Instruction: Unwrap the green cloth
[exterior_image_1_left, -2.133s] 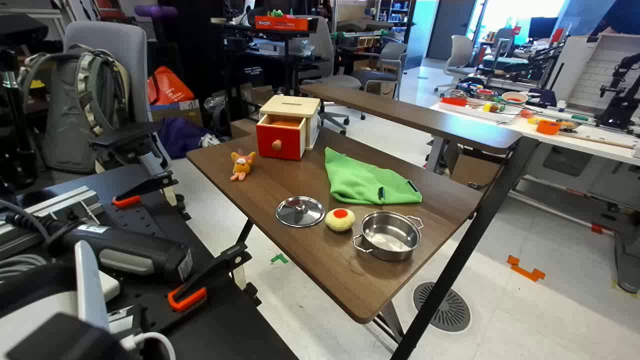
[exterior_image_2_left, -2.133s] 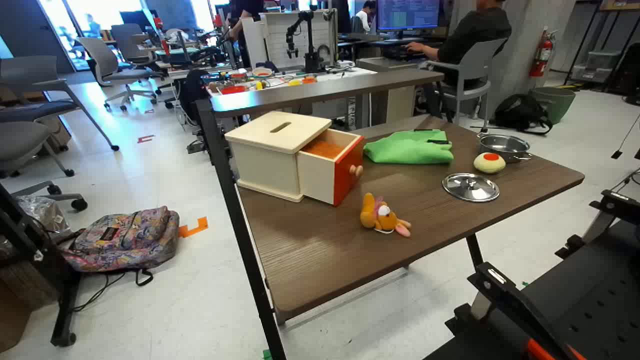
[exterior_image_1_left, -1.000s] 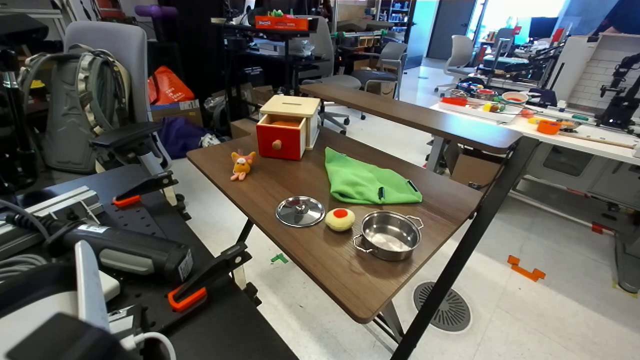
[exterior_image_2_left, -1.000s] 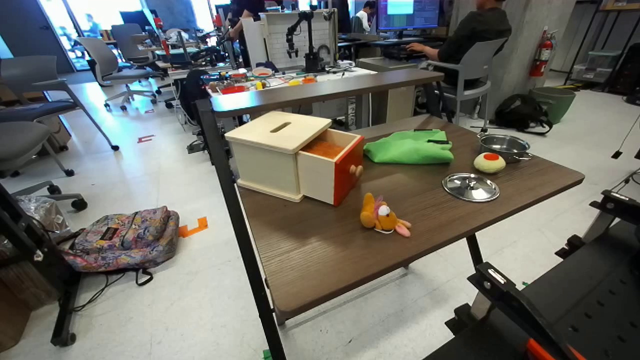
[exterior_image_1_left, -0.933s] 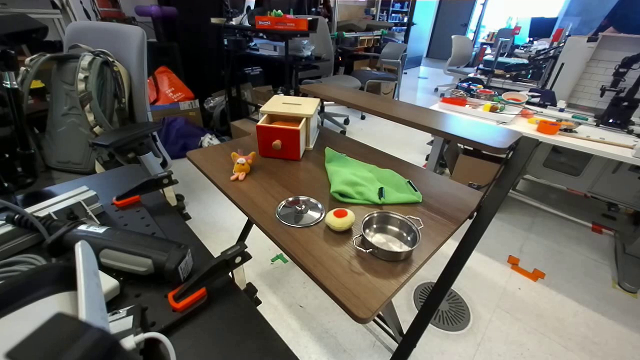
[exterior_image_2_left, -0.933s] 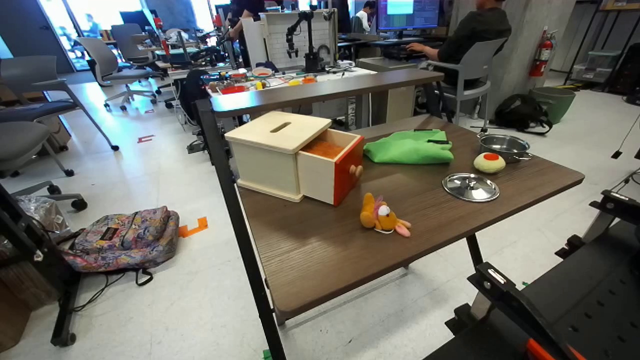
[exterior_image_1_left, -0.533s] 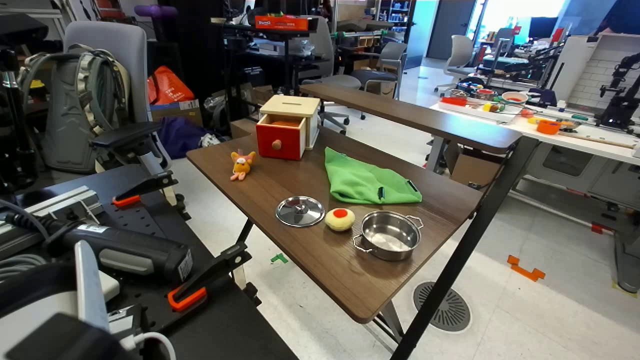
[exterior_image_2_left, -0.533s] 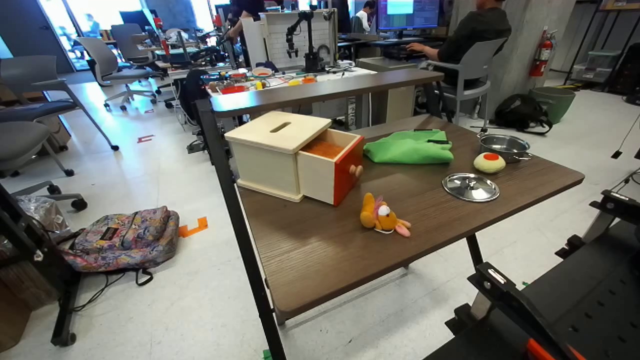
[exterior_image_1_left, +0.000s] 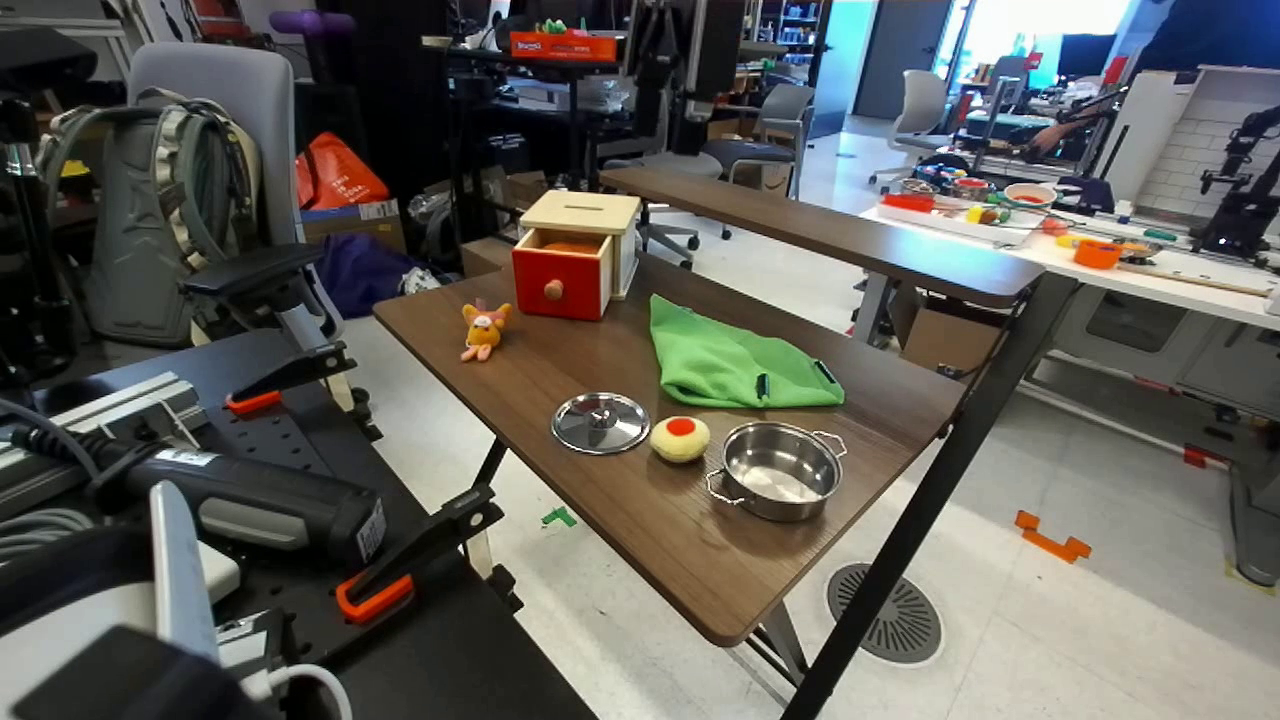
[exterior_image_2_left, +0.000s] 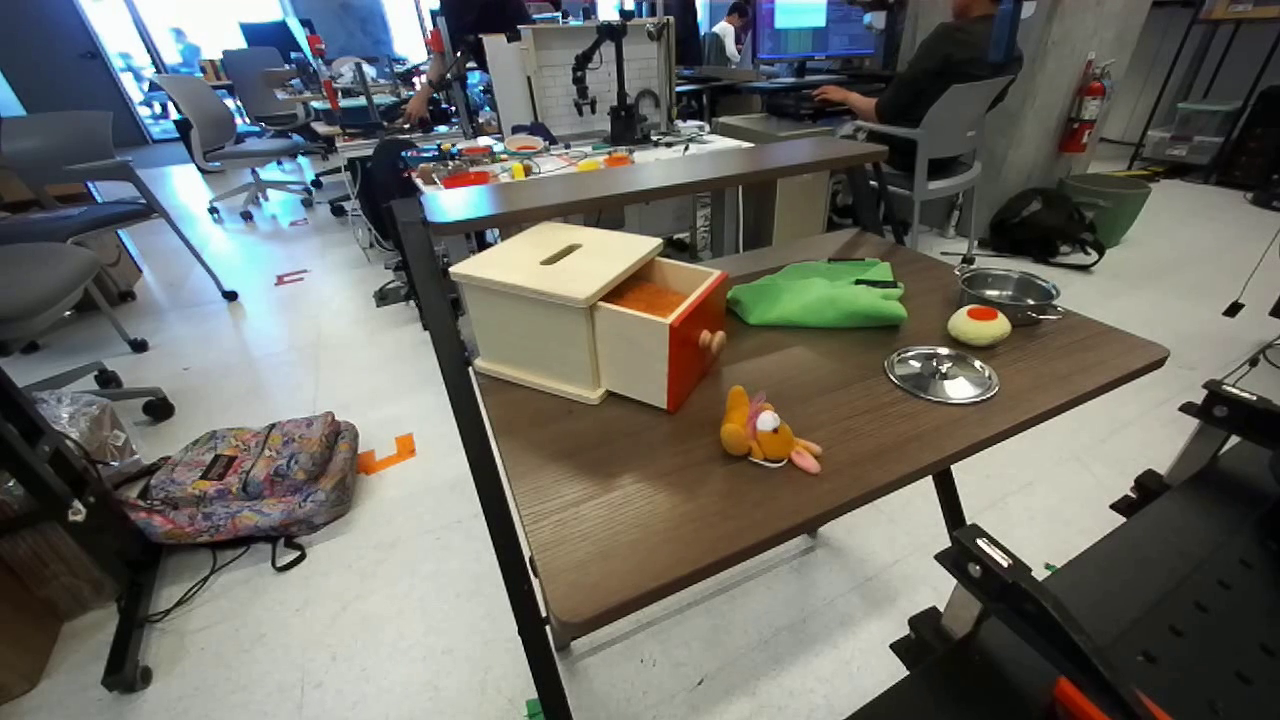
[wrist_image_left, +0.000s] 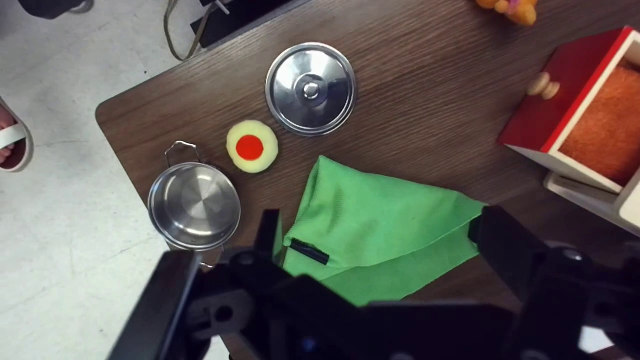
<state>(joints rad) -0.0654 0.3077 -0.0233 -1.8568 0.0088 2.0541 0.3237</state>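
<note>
While folded, cloth (exterior_image_1_left: 738, 358) below hand (wrist_image_left: 376, 225)

No text can be read for certain: the white lettering (exterior_image_1_left: 349, 187) on the crumpled bright-orange bag (exterior_image_1_left: 335, 168) and on the long red box (exterior_image_1_left: 563, 47), and the dark patch (exterior_image_2_left: 219, 467) on the multicoloured patterned fabric backpack (exterior_image_2_left: 260, 485), are too small or blurred.

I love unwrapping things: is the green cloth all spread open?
No, in the wrist view the green cloth lies folded, one layer over another.
</note>
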